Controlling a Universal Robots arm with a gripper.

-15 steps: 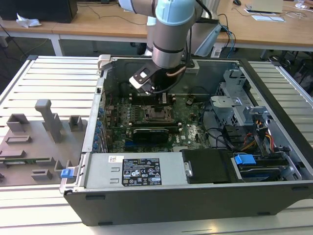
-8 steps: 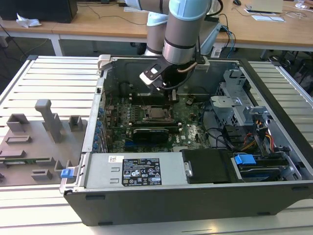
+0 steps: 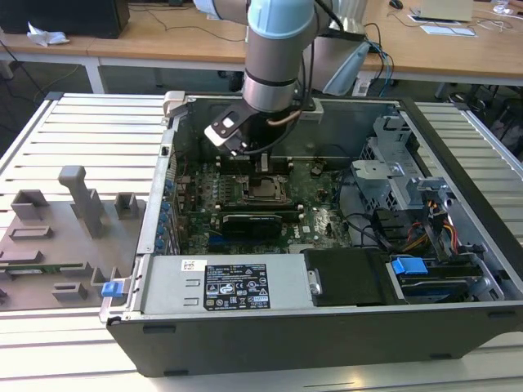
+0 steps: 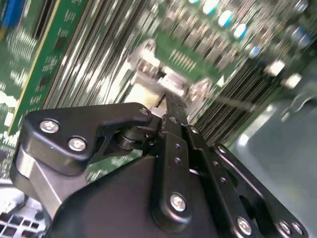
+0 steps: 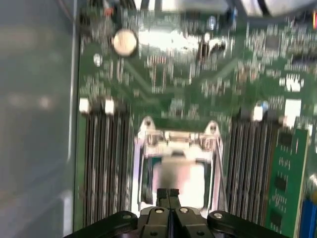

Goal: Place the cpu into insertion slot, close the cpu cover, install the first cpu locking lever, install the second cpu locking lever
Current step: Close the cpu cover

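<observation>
The open computer case [image 3: 327,347] holds a green motherboard [image 3: 323,214] on its floor. Near the board's middle, the pale cpu [image 5: 174,173] lies flat inside the metal rim of the insertion slot [image 5: 140,168], with memory slots [image 5: 101,163] along both sides. The gripper [image 5: 168,194] hangs just over the slot's edge, fingers pressed together with nothing visible between them.

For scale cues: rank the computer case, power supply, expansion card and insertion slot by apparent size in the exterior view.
1. computer case
2. power supply
3 and 4. expansion card and insertion slot look alike, so I won't rank them against each other.
</observation>
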